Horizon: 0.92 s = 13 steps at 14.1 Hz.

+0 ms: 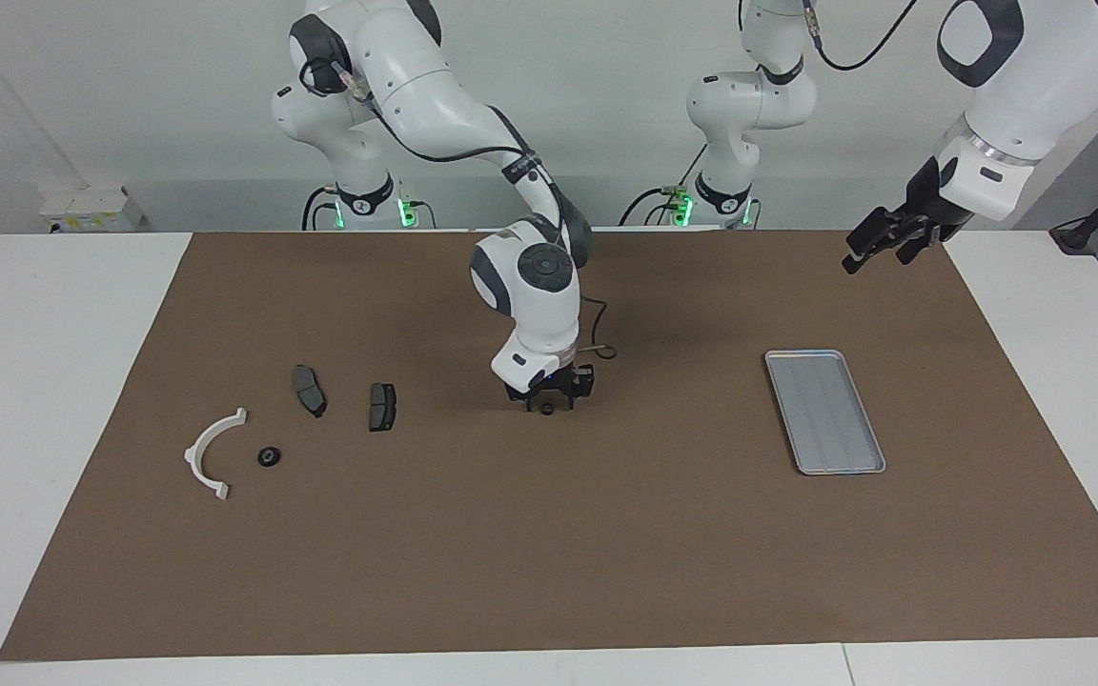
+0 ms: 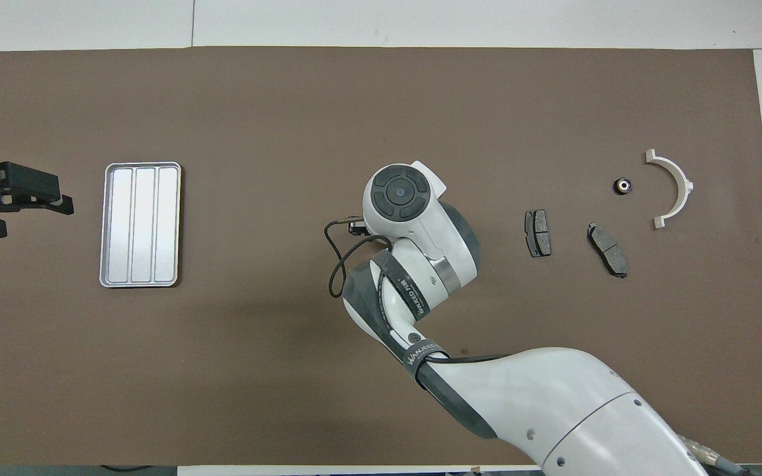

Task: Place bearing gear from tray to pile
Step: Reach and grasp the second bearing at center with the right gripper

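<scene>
Bearing gear under right gripper

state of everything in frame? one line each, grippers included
tray: flat on the mat, nothing in it
bearing gear: on the mat mid-table, between the right gripper's fingers
second bearing gear: on the mat beside the bracket
white bracket: lying flat
brake pads: lying flat, apart
right gripper: down around the bearing gear
left gripper: open, raised, waiting

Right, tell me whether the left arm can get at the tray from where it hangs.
Probably yes. The left tool hangs over bare mat at the tray's end of the table, nothing lies on the tray, and the right tool is busy mid-table.
</scene>
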Each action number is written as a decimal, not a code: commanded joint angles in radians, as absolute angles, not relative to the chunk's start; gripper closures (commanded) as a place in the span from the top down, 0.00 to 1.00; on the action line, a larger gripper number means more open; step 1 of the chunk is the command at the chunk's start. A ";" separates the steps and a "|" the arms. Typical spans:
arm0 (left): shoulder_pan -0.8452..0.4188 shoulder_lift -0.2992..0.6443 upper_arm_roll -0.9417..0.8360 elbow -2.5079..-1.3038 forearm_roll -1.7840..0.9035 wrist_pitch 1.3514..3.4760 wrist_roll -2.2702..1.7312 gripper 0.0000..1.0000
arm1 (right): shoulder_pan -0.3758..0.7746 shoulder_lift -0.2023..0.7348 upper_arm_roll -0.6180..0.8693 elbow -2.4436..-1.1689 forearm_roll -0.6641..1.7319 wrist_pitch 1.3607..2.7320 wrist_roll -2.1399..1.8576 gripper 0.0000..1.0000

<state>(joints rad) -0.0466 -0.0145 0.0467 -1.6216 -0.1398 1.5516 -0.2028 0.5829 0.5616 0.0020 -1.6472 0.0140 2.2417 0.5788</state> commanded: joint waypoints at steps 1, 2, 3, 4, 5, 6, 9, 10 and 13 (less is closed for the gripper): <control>-0.049 -0.032 0.043 -1.643 -0.132 1.572 -0.198 1.00 | 0.580 0.552 0.006 -1.664 0.020 2.263 0.584 0.38; -0.049 -0.035 0.043 -1.644 -0.132 1.571 -0.198 1.00 | 0.580 0.552 0.006 -1.664 0.021 2.261 0.584 0.28; -0.049 -0.037 0.043 -1.646 -0.132 1.571 -0.199 1.00 | 0.580 0.552 0.006 -1.664 0.021 2.261 0.584 0.20; -0.051 -0.037 0.043 -1.644 -0.132 1.571 -0.199 1.00 | 0.580 0.552 0.006 -1.664 0.021 2.261 0.587 0.12; -0.051 -0.037 0.043 -1.646 -0.132 1.571 -0.199 1.00 | 0.580 0.552 0.006 -1.664 0.021 2.260 0.589 0.06; -0.052 -0.037 0.043 -1.646 -0.132 1.571 -0.199 1.00 | 0.581 0.551 0.006 -1.663 0.021 2.258 0.592 0.00; -0.049 -0.038 0.043 -1.646 -0.132 1.571 -0.199 1.00 | 0.580 0.543 0.005 -1.644 0.020 2.226 0.600 0.00; -0.049 -0.038 0.043 -1.646 -0.132 1.571 -0.199 1.00 | 0.572 0.538 0.005 -1.631 0.018 2.208 0.598 0.00; -0.043 -0.037 0.049 -1.644 -0.130 1.571 -0.198 1.00 | 0.526 0.505 -0.005 -1.565 0.002 2.110 0.577 0.00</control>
<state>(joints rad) -0.0464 -0.0148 0.0450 -1.6216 -0.1398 1.5528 -0.2028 0.5708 0.5436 -0.0089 -1.6017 0.0126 2.1799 0.5796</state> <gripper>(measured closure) 0.000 0.762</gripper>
